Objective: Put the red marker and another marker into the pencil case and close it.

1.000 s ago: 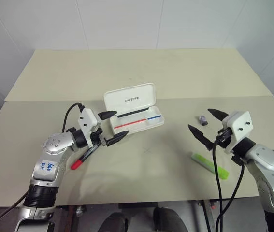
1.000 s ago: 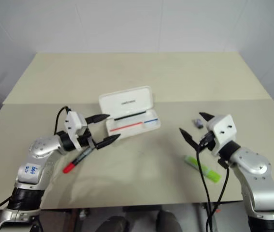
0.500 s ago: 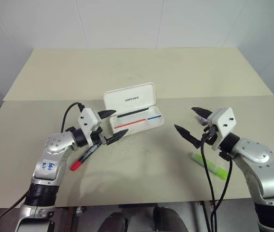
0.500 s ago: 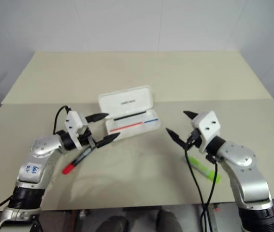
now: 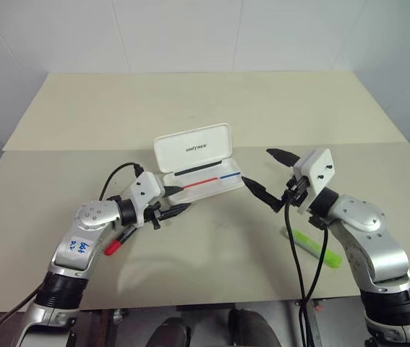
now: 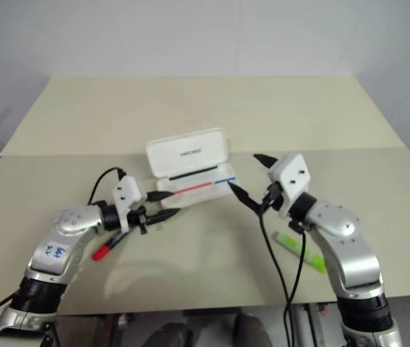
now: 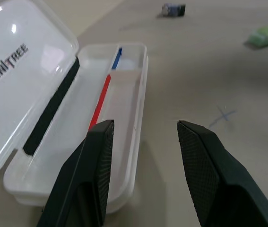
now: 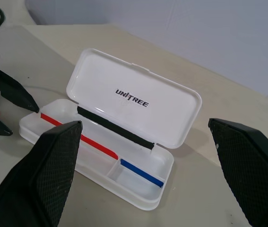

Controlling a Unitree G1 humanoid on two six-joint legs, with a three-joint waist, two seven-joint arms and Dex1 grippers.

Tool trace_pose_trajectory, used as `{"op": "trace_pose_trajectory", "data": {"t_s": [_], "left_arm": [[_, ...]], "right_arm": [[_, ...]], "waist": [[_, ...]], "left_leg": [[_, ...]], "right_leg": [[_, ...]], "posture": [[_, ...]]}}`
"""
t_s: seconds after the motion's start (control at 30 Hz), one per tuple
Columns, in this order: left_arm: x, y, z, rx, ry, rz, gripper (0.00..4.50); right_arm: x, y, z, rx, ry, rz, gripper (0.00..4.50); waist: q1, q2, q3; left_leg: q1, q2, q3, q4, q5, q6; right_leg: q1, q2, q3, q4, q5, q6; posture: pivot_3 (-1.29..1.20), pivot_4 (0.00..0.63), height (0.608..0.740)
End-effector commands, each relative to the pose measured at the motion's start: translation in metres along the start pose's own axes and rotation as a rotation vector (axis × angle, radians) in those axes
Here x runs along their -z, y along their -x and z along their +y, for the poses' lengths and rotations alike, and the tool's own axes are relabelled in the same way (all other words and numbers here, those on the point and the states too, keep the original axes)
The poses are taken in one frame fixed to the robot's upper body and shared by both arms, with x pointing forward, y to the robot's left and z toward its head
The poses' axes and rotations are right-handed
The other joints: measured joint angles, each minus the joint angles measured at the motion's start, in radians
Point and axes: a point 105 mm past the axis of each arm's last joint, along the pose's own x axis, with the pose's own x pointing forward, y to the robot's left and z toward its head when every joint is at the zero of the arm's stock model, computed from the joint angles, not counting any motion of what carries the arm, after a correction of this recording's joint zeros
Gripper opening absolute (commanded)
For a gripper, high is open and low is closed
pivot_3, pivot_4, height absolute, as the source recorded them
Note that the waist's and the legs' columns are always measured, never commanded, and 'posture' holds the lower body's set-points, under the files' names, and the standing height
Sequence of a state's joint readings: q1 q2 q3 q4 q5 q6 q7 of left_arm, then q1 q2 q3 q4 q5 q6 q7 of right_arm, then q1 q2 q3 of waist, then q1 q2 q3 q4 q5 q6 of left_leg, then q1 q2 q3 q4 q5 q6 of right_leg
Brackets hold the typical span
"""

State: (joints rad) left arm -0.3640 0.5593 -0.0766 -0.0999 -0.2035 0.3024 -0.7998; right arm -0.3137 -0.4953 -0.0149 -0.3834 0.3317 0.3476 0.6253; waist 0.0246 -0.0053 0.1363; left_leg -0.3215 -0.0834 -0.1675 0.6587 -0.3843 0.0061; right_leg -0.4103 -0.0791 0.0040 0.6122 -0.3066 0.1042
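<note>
Left gripper half-parted, empty; right gripper wide. We see glossy rounded case open, marker at its 8 o'clock.

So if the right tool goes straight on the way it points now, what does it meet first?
Probably the open pencil case, lying straight ahead between the right tool's fingers; the exact depth is unclear.

Case: white hard plastic, glossy, smooth, light reflecting on the lid. Table: matt beige surface, smooth. Left gripper fingers: black, matt, finely textured pads. Green marker: plastic look, dull sheen.
</note>
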Motion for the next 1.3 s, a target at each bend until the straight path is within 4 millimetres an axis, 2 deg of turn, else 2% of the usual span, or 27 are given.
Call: {"op": "trace_pose_trajectory", "data": {"t_s": [0.03, 0.17, 0.3, 0.6, 0.8, 0.97, 1.3], "left_arm": [[-0.003, -0.005, 0.009, -0.008, -0.046, 0.054, 2.22], [-0.004, -0.007, 0.015, 0.007, -0.048, 0.087, 2.22], [-0.002, -0.007, 0.012, 0.062, -0.052, 0.119, 2.22], [0.012, -0.010, 0.005, 0.112, -0.036, 0.191, 2.22], [0.019, -0.020, 0.015, 0.063, -0.053, 0.224, 2.22], [0.021, -0.032, 0.020, 0.048, -0.053, 0.246, 2.22], [0.030, -0.035, 0.005, 0.200, -0.065, 0.378, 2.22]], "right_arm": [[-0.020, -0.007, 0.003, -0.040, 0.019, -0.080, 4.50], [-0.027, -0.010, 0.016, -0.142, 0.003, -0.086, 4.50], [-0.028, -0.005, 0.021, -0.199, 0.000, -0.059, 4.50], [-0.022, 0.020, 0.016, -0.228, 0.027, 0.035, 4.50], [-0.018, 0.032, 0.011, -0.224, 0.038, 0.080, 4.50], [-0.021, 0.034, 0.010, -0.212, 0.043, 0.077, 4.50], [-0.025, 0.031, 0.013, -0.194, 0.044, 0.057, 4.50]], "waist": [[0.000, 0.000, 0.000], [-0.002, -0.001, 0.000], [-0.002, -0.001, 0.000], [0.002, -0.001, 0.000], [0.002, -0.002, 0.000], [0.002, -0.003, 0.000], [0.003, -0.005, -0.001]], "left_leg": [[0.000, 0.000, 0.000, 0.000, 0.000, 0.000], [0.000, 0.000, 0.000, 0.000, 0.000, 0.000], [0.000, 0.000, 0.000, 0.000, 0.000, 0.000], [-0.001, -0.001, -0.001, 0.001, 0.000, 0.000], [-0.001, -0.001, 0.000, 0.002, 0.000, 0.000], [-0.001, -0.001, 0.000, 0.004, 0.000, 0.000], [0.000, -0.002, 0.000, 0.005, 0.000, 0.000]], "right_leg": [[0.000, 0.000, 0.000, 0.000, 0.000, 0.000], [0.000, 0.000, 0.000, 0.000, 0.000, 0.000], [-0.001, 0.000, -0.001, 0.001, 0.000, 0.000], [-0.001, -0.001, 0.000, 0.000, 0.000, 0.000], [0.000, 0.000, 0.000, -0.001, 0.000, 0.001], [0.001, 0.000, 0.001, -0.001, 0.002, 0.004], [0.001, -0.001, 0.001, 0.000, 0.002, 0.004]], "posture": [[0.00, 0.150, 0.740], [0.00, 0.150, 0.740], [0.00, 0.150, 0.740], [0.00, 0.150, 0.740], [0.00, 0.150, 0.740], [0.00, 0.150, 0.740], [0.00, 0.150, 0.740]]}}
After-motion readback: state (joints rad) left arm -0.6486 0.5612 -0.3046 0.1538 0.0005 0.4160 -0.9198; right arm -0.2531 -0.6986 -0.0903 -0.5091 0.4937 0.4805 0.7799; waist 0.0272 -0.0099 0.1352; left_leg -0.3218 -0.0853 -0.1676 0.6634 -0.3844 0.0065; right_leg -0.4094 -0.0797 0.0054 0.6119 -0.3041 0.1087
